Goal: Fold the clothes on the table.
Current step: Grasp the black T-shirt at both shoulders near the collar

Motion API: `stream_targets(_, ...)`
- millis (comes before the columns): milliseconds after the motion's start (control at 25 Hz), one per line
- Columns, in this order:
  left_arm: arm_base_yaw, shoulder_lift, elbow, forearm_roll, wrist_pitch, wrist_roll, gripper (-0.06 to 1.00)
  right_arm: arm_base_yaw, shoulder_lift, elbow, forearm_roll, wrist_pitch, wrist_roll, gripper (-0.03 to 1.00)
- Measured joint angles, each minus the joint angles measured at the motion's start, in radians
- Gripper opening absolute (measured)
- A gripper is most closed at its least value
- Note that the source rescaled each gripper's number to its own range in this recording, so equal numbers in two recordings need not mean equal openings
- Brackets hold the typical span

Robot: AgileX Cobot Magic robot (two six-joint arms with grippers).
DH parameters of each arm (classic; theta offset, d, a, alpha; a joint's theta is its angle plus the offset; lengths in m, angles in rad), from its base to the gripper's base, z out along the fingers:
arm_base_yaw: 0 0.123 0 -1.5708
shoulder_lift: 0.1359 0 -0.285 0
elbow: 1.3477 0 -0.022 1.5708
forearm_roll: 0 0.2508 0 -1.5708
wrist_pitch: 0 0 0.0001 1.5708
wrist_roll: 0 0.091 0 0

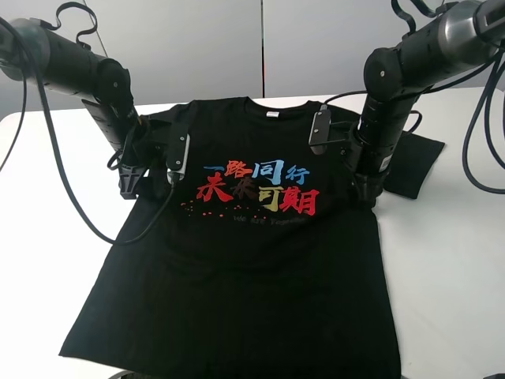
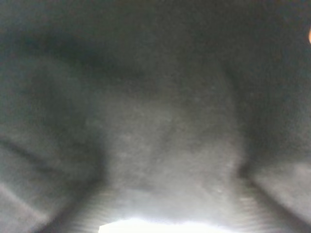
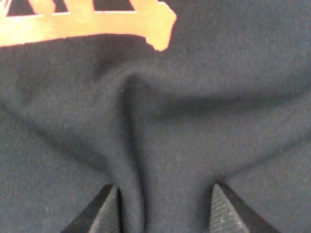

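A black T-shirt [image 1: 237, 268] lies spread face up on the white table [image 1: 450, 260]. It fills the middle of the high view, with its collar [image 1: 268, 109] toward the top of the frame and its hem running off the bottom edge. The printed characters [image 1: 260, 189], in blue, red and a darker tone, sit across the chest just above the centre of the frame. One sleeve [image 1: 418, 162] lies flat to the right, beyond the right arm. The other sleeve, at the left, is mostly covered by the left arm. The left gripper [image 1: 130, 185] comes down from the upper left of the frame and rests at the shirt's shoulder edge, left of the print. Its own wrist view is only a blur of dark cloth pressed close to the lens, but its jaws are wide apart. The right gripper [image 1: 364, 193] comes down from the upper right and meets the cloth just right of the print, beside the flat sleeve. In the right wrist view its two ridged fingertips [image 3: 104, 213] stand well apart — the jaws are spread rather than clamped. A raised crease of black cloth runs up between them from the bottom of the frame. A patch of orange print [image 3: 97, 24] shows in the upper left of that view.
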Motion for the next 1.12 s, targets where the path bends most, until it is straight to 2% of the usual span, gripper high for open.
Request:
stream_targets(120, 0.000, 0.000, 0.000, 0.000, 0.000, -0.011, 0.99, 0.000, 0.000, 0.000, 0.000, 0.000, 0.000, 0.47)
stream_targets(520, 0.000, 0.003, 0.000, -0.002, 0.025, 0.002, 1.00, 0.000, 0.002, -0.002, 0.000, 0.002, 0.000, 0.47)
stream_targets(800, 0.000, -0.026, 0.002, -0.103, 0.070, 0.056, 1.00, 0.000, 0.002, -0.002, -0.005, 0.004, 0.000, 0.47)
stream_targets(1120, 0.000, -0.035, 0.002, -0.103, 0.126, 0.076, 1.00, 0.000, 0.002, -0.002, -0.005, 0.004, 0.002, 0.47)
